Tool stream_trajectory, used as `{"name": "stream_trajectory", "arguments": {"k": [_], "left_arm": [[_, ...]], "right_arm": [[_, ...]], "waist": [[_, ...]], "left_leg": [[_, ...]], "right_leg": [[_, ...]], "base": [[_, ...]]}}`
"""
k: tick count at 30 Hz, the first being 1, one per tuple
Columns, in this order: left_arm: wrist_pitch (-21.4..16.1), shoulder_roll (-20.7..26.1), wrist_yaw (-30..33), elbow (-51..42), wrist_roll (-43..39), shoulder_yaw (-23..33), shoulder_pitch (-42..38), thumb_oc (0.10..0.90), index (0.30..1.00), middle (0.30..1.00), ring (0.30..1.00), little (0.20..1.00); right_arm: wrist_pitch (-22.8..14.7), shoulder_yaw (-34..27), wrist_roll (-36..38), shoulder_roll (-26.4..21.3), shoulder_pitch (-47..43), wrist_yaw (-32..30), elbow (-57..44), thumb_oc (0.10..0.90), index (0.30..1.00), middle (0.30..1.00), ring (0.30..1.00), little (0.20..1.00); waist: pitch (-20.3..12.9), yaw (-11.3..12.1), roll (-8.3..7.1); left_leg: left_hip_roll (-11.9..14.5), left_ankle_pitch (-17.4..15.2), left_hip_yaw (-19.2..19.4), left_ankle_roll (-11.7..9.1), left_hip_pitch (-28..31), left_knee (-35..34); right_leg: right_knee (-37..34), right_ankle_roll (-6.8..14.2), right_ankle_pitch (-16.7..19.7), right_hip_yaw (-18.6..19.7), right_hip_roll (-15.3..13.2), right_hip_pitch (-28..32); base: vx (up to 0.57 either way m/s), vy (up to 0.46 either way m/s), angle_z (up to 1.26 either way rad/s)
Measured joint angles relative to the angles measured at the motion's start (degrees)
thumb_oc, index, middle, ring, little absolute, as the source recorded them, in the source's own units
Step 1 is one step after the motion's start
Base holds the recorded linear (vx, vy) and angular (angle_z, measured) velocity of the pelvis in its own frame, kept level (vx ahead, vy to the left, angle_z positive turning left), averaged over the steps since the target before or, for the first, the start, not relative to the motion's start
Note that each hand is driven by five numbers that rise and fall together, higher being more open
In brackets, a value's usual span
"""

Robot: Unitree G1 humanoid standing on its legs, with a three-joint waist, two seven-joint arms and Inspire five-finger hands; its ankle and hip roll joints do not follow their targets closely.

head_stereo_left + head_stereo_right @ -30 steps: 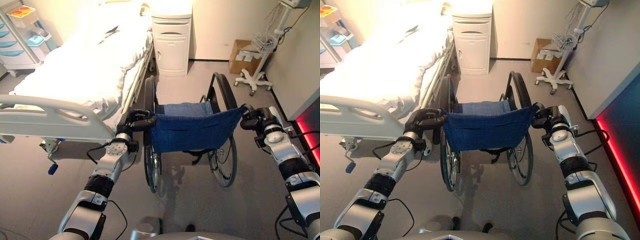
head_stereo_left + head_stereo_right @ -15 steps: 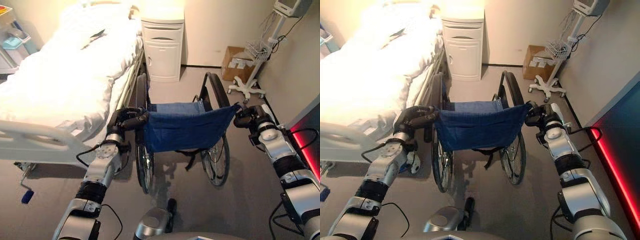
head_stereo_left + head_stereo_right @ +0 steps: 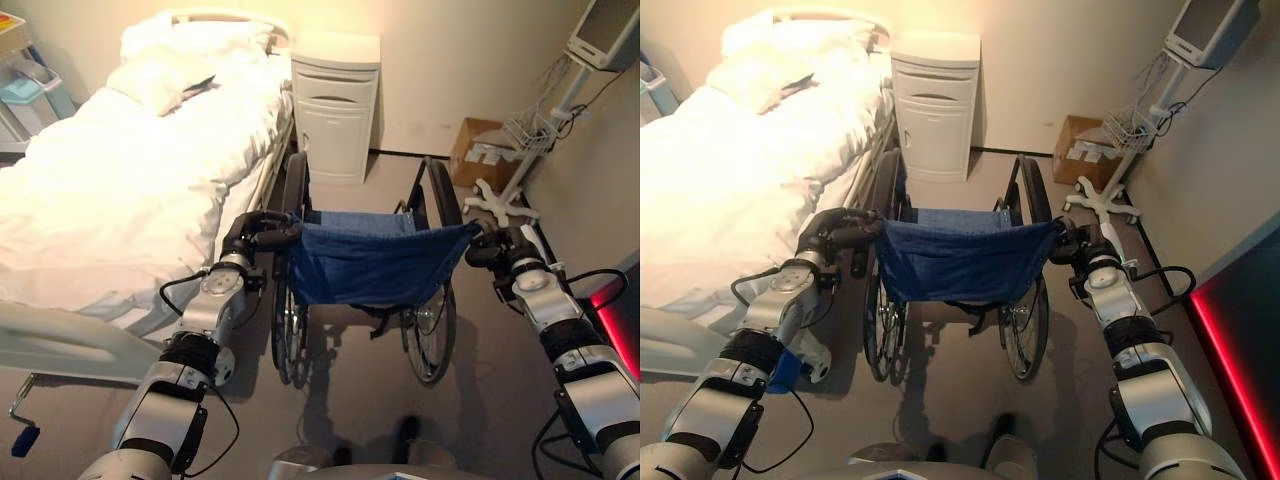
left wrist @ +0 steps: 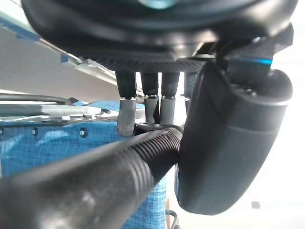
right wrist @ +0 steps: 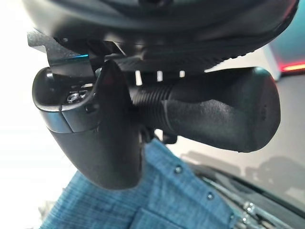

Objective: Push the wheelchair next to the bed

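The wheelchair (image 3: 372, 262) has a blue cloth back and big black wheels. It stands in the aisle with its left wheel close along the white bed (image 3: 120, 190). My left hand (image 3: 248, 232) is shut on the left push handle (image 4: 90, 183), fingers (image 4: 148, 98) over it and thumb (image 4: 233, 138) under. My right hand (image 3: 487, 246) is shut on the right push handle (image 5: 219, 114), with the thumb (image 5: 102, 138) wrapped round the grip.
A white bedside cabinet (image 3: 336, 105) stands ahead of the wheelchair by the bed's head. A cardboard box (image 3: 482, 150) and a wheeled monitor stand (image 3: 515, 195) are at the right wall. A trolley (image 3: 25, 95) is far left. The bed's footboard (image 3: 60, 345) is near my left arm.
The view has moved forward along the bed. The wheelchair has rolled ahead with it, nearer the cabinet and alongside the bed. Both hands have kept their hold on the handles.
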Motion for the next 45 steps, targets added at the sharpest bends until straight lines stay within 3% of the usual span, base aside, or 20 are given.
{"name": "stream_trajectory", "arguments": {"k": [4,7,9,13,16,21,24,25,26,27,28,29,30,31,34,38,39,41,43,45], "left_arm": [[0.2,-0.5,0.5,-1.0,0.1,0.2,0.5,0.400,0.300,0.300,0.300,0.300],[0.1,-0.9,1.3,-2.0,0.1,0.3,0.3,0.400,0.300,0.300,0.300,0.300],[0.1,-1.3,3.0,-6.0,0.1,1.3,3.1,0.400,0.300,0.300,0.300,0.300],[-0.9,-2.3,4.4,-7.8,0.1,1.6,5.1,0.400,0.300,0.300,0.300,0.300],[-1.2,-2.7,3.8,-8.1,0.2,1.3,7.1,0.400,0.300,0.300,0.300,0.300],[-2.8,-2.4,3.8,-9.3,0.2,1.1,9.7,0.400,0.300,0.300,0.300,0.300],[-3.5,-3.3,4.0,-8.9,0.7,0.0,9.8,0.400,0.300,0.300,0.300,0.300],[-4.2,-4.6,4.2,-9.0,0.9,0.0,10.5,0.400,0.300,0.300,0.300,0.300],[-4.6,-5.8,4.6,-9.1,1.3,0.3,10.7,0.400,0.300,0.300,0.300,0.300],[-4.5,-5.6,4.8,-9.5,1.4,0.6,10.7,0.400,0.300,0.300,0.300,0.300],[-4.3,-3.3,4.8,-11.4,1.5,1.6,11.2,0.400,0.300,0.300,0.300,0.300],[-4.0,-1.4,4.5,-12.7,1.5,2.1,11.6,0.400,0.300,0.300,0.300,0.300],[-4.1,-1.5,4.0,-13.4,1.7,3.3,12.0,0.400,0.300,0.300,0.300,0.300],[-4.0,-1.5,3.7,-13.2,2.0,3.6,12.1,0.400,0.300,0.300,0.300,0.300],[-4.1,-1.5,2.8,-11.7,2.0,3.4,11.8,0.400,0.300,0.300,0.300,0.300],[-4.1,-1.2,1.5,-11.9,2.4,3.4,11.9,0.400,0.300,0.300,0.300,0.300],[-3.8,-1.2,1.5,-11.6,2.5,3.1,11.4,0.400,0.300,0.300,0.300,0.300],[-2.8,-1.2,1.2,-10.0,3.0,2.9,8.5,0.400,0.300,0.300,0.300,0.300],[-1.8,-0.9,0.9,-8.4,3.0,2.4,6.0,0.400,0.300,0.300,0.300,0.300],[-1.4,-0.7,0.5,-7.5,3.1,2.3,5.6,0.400,0.300,0.300,0.300,0.300]], "right_arm": [[1.6,-0.2,0.1,-0.6,1.2,-0.2,-2.2,0.400,0.300,0.300,0.300,0.300],[2.1,-0.5,0.2,-1.7,1.4,-0.2,-4.5,0.400,0.300,0.300,0.300,0.300],[2.0,-0.6,0.9,-2.9,1.9,-0.2,-6.5,0.400,0.300,0.300,0.300,0.300],[0.9,-0.8,1.5,-3.3,1.9,-0.2,-6.6,0.400,0.300,0.300,0.300,0.300],[0.1,-1.5,1.4,-3.7,4.3,-0.2,-7.6,0.400,0.300,0.300,0.300,0.300],[-1.0,-1.9,1.2,-3.0,6.5,-0.5,-8.5,0.400,0.300,0.300,0.300,0.300],[-1.2,-1.9,0.7,-3.5,6.6,-1.0,-7.9,0.400,0.300,0.300,0.300,0.300],[-1.7,-1.8,0.6,-4.4,6.7,-1.0,-7.8,0.400,0.300,0.300,0.300,0.300],[-2.0,-1.7,0.5,-5.6,5.7,-0.9,-7.5,0.400,0.300,0.300,0.300,0.300],[-1.9,-1.7,0.5,-5.6,5.0,-0.9,-7.0,0.400,0.300,0.300,0.300,0.300],[-1.8,-1.3,0.7,-3.2,4.8,-0.9,-6.4,0.400,0.300,0.300,0.300,0.300],[-1.7,-1.3,0.7,-2.3,4.7,-0.9,-6.8,0.400,0.300,0.300,0.300,0.300],[-1.7,-1.6,0.4,-2.2,4.3,-0.9,-7.9,0.400,0.300,0.300,0.300,0.300],[-1.1,-1.3,0.3,-2.3,3.6,-0.9,-8.3,0.400,0.300,0.300,0.300,0.300],[0.3,-1.3,-0.4,-2.7,3.5,-0.8,-8.4,0.400,0.300,0.300,0.300,0.300],[0.4,-2.3,-0.4,-3.0,6.1,-0.8,-10.8,0.400,0.300,0.300,0.300,0.300],[0.6,-2.3,-0.2,-3.0,6.4,-0.8,-10.8,0.400,0.300,0.300,0.300,0.300],[0.6,-3.8,-0.2,-2.1,6.5,-1.0,-10.6,0.400,0.300,0.300,0.300,0.300],[0.6,-4.6,-0.2,-1.8,7.0,-1.3,-10.6,0.400,0.300,0.300,0.300,0.300],[0.6,-4.6,-0.2,-1.0,7.5,-1.6,-10.6,0.400,0.300,0.300,0.300,0.300]], "waist": [[-0.7,-0.8,-2.46],[-0.7,-2.4,-2.30],[-1.0,-2.8,-1.33],[-1.0,-0.9,-1.43],[-0.9,-0.9,-2.08],[-1.4,-1.0,-3.52],[-0.9,0.0,-2.37],[-1.4,1.2,0.27],[-1.1,4.1,4.50],[-0.7,5.0,5.16],[-0.9,6.0,1.62],[-1.0,5.9,-1.42],[0.0,4.6,-0.63],[0.2,5.6,-0.77],[0.7,5.4,1.73],[-0.3,5.3,0.85],[-0.9,5.3,0.29],[-1.0,5.2,0.73],[-1.0,4.7,0.84],[-1.0,3.8,0.89]], "left_leg": [[-0.4,-5.7,-4.4,-2.3,0.2,4.7],[1.6,-7.8,-5.4,-4.9,-0.1,5.9],[5.4,-8.9,0.3,-6.7,-0.5,7.1],[7.2,-9.3,4.8,-7.5,-5.2,18.0],[9.2,-7.2,11.3,-11.1,-6.6,23.1],[6.7,-7.0,13.1,-11.0,-8.4,9.6],[4.3,-5.2,11.6,-13.8,-12.4,1.8],[6.0,-4.6,10.3,-15.1,-13.9,-0.3],[9.7,0.3,11.1,-15.9,-14.9,-1.0],[10.8,2.6,12.2,-15.0,-14.6,-0.4],[9.1,2.6,14.1,-15.0,-14.4,0.4],[7.0,2.7,15.4,-14.9,-15.4,1.7],[7.4,2.6,15.5,-14.6,-17.6,4.7],[7.6,3.0,15.1,-14.2,-18.3,4.6],[9.6,3.0,16.4,-14.2,-17.4,1.1],[8.8,3.1,18.8,-13.7,-16.5,5.6],[7.7,2.8,19.4,-11.4,-15.5,4.6],[7.3,3.8,20.0,-5.2,-14.3,2.9],[7.0,3.7,20.8,-5.0,-12.7,1.3],[6.3,3.1,21.0,-4.2,-9.9,-0.9]], "right_leg": [[5.0,-1.9,1.0,3.2,2.2,2.0],[6.3,-4.2,3.9,3.0,3.5,3.1],[8.6,-7.8,2.0,1.5,6.0,3.0],[9.9,-10.2,-1.3,-0.9,7.2,4.1],[8.9,-11.7,-3.6,-3.2,7.2,8.0],[5.3,-11.3,-4.0,-2.9,7.1,10.7],[3.4,-11.4,-4.1,0.2,8.4,11.3],[-0.6,-11.4,-3.9,3.4,11.6,13.2],[7.1,-13.3,-5.5,1.2,15.2,12.3],[15.0,-13.1,-6.8,-0.1,15.6,10.9],[20.7,-12.2,-12.6,-0.4,14.1,11.0],[15.3,-12.0,-15.9,3.1,12.5,12.9],[11.2,-13.0,-13.7,6.2,14.1,15.3],[8.4,-12.8,-12.2,7.6,13.9,16.6],[6.7,-12.3,-12.4,7.4,13.6,19.7],[10.0,-10.8,-16.2,7.1,9.5,19.8],[12.1,-10.7,-17.6,5.6,7.7,19.4],[28.1,-8.2,-17.4,0.9,5.5,14.2],[38.7,-5.5,-15.9,-0.1,3.4,10.6],[42.0,-1.9,-13.0,-0.3,1.8,9.2]], "base": [[0.43,-0.444,0.63],[0.38,-0.372,0.82],[0.32,-0.346,0.59],[0.25,-0.280,0.24],[0.26,-0.184,0.43],[0.27,-0.083,0.07],[0.40,-0.071,-0.25],[0.57,-0.039,-0.93],[0.44,-0.014,-0.99],[0.42,0.049,-1.22],[0.31,0.060,-0.87],[0.44,0.108,-0.54],[0.42,0.132,-0.40],[0.39,0.125,-0.42],[0.40,0.181,-0.33],[0.38,0.211,-0.27],[0.29,0.164,-0.25],[0.31,0.180,-0.26],[0.25,0.122,0.01],[0.20,0.062,-0.06]]}}
